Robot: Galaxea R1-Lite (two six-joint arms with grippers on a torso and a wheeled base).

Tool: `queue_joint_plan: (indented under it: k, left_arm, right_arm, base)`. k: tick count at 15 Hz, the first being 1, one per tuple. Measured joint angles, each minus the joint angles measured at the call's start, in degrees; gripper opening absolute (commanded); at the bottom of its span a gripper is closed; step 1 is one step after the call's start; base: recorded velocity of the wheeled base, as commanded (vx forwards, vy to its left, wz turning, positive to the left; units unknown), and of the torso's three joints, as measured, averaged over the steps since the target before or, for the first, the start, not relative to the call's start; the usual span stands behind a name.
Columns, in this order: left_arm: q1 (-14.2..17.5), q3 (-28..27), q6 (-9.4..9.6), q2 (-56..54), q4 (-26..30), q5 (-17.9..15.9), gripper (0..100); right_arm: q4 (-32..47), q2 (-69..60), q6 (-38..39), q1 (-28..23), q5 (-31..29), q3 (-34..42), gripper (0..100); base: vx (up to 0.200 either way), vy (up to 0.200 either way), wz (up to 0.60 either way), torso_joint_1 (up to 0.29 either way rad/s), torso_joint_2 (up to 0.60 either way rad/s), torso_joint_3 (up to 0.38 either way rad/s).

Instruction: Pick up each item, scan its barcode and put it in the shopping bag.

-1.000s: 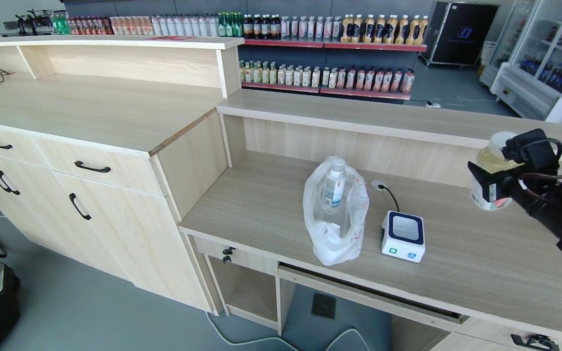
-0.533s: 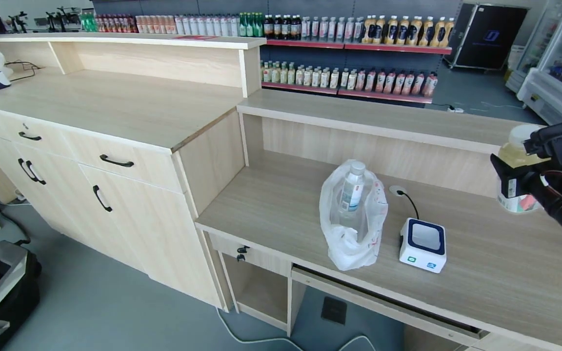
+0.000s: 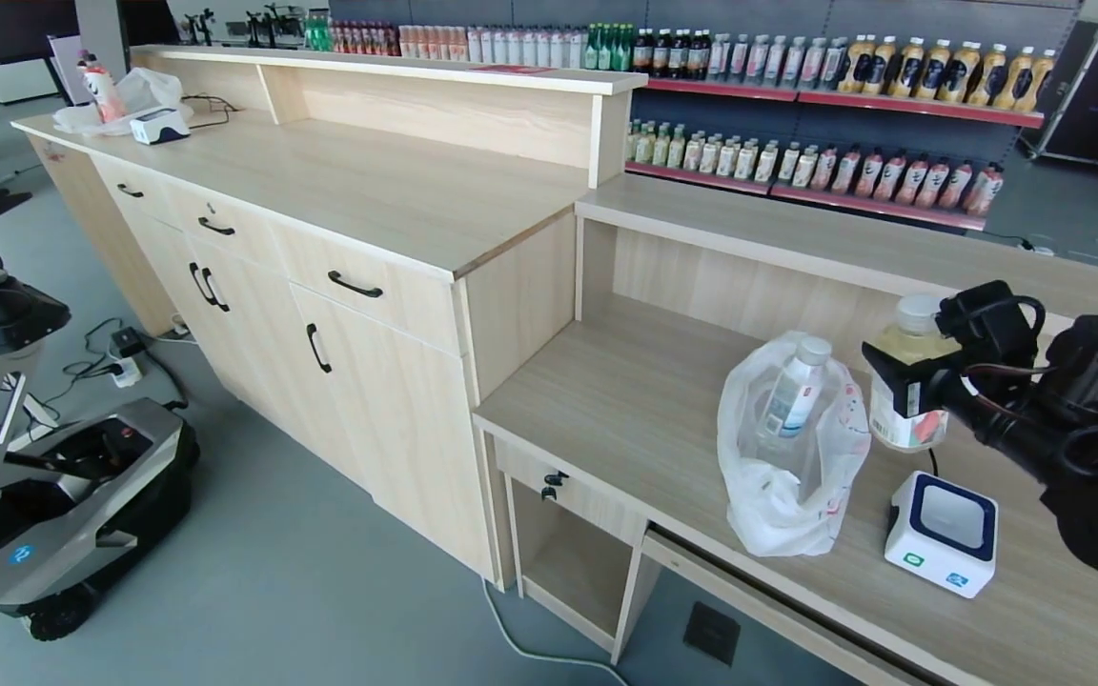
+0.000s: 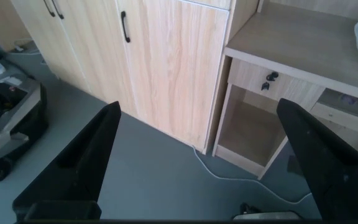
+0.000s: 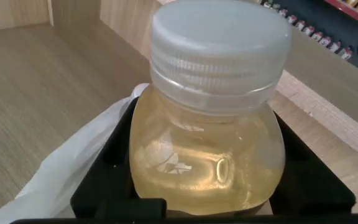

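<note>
Right now the right gripper [image 3: 909, 386] is clamped on the yellow drink bottle [image 3: 902, 348]. It holds the bottle upright in the air just beside the shopping bag [image 3: 778, 495], on the bag's scanner [image 3: 942, 519] side. The head view gives the layout: the bag stands open on the counter [image 3: 625, 391] with a clear bottle [image 3: 792, 386] upright inside it, and the scanner sits near the bag, closer to the counter's front edge than the held bottle.

The right wrist view adds the grip itself: black jaws press either side of the yellow bottle's body below its white cap [image 5: 219, 37], with the bag's plastic close alongside.

From the left wrist view, the left gripper [image 4: 194, 162] hangs with fingers spread wide over the grey floor [image 4: 160, 180], well apart from the bag, facing a cabinet door [image 4: 173, 62].
</note>
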Motion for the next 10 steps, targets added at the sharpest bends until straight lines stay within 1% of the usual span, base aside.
queue_joint_plan:
  k: [2,6,10]
  left_arm:
    - [-0.1,0.0,0.0,0.0,0.0,0.0,100]
    - [0.0,0.0,0.0,0.0,0.0,0.0,100]
    - [0.0,0.0,0.0,0.0,0.0,0.0,100]
  right_arm:
    - [-0.5,4.6,0.9,2.1,0.9,-2.1,0]
    - [-0.7,14.1,5.2,6.0,3.1,-9.8,0]
    - [-0.3,20.5,5.7,7.2,5.6,-15.9,0]
  base:
    - [0.0,0.0,0.0,0.0,0.0,0.0]
    - [0.0,0.0,0.0,0.0,0.0,0.0]
    - [0.0,0.0,0.0,0.0,0.0,0.0]
